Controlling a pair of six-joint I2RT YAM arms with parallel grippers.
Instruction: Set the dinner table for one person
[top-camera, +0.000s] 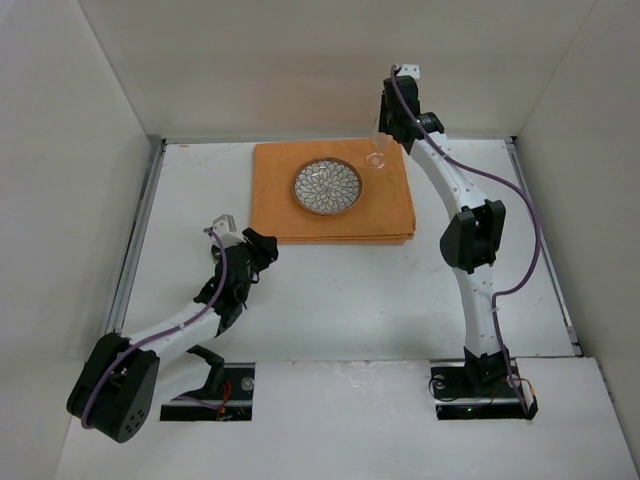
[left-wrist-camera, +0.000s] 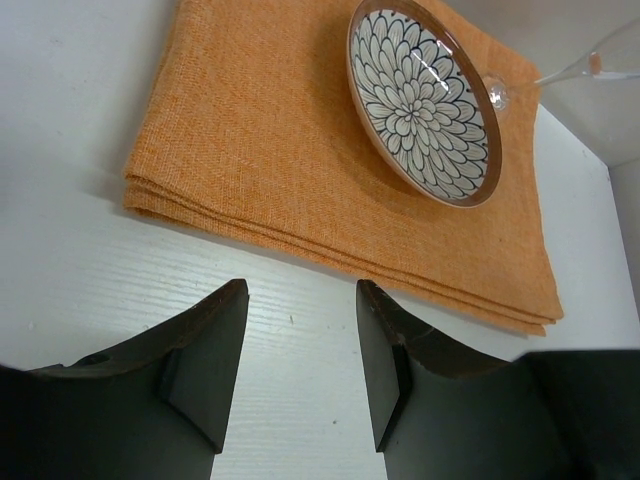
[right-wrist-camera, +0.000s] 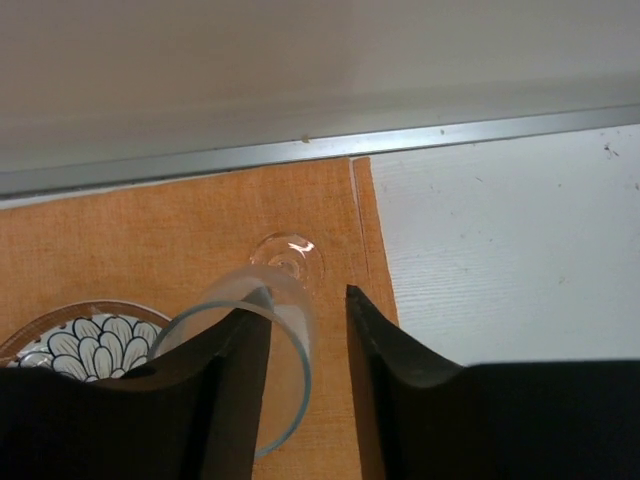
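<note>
Your left fingers (left-wrist-camera: 205, 360) hang parted, empty, over the worktop (left-wrist-camera: 70, 280) bearing mat (left-wrist-camera: 250, 130) and plate (left-wrist-camera: 425, 100); right fingers (right-wrist-camera: 395, 375) flank the glass (right-wrist-camera: 287, 252) at the mat's far corner, grip undeterminable, probably seating it there.

We see a large flat matte white rectangular tabletop (top-camera: 350, 300) with thin metal rails (top-camera: 137, 240) along its sides. A folded orange cloth mat (top-camera: 275, 210) lies directly on it, near the far edge.

plate (right-wrist-camera: 80, 345): lower part hidden, edge-cropped | glass (left-wrist-camera: 497, 92): top off-frame
</note>
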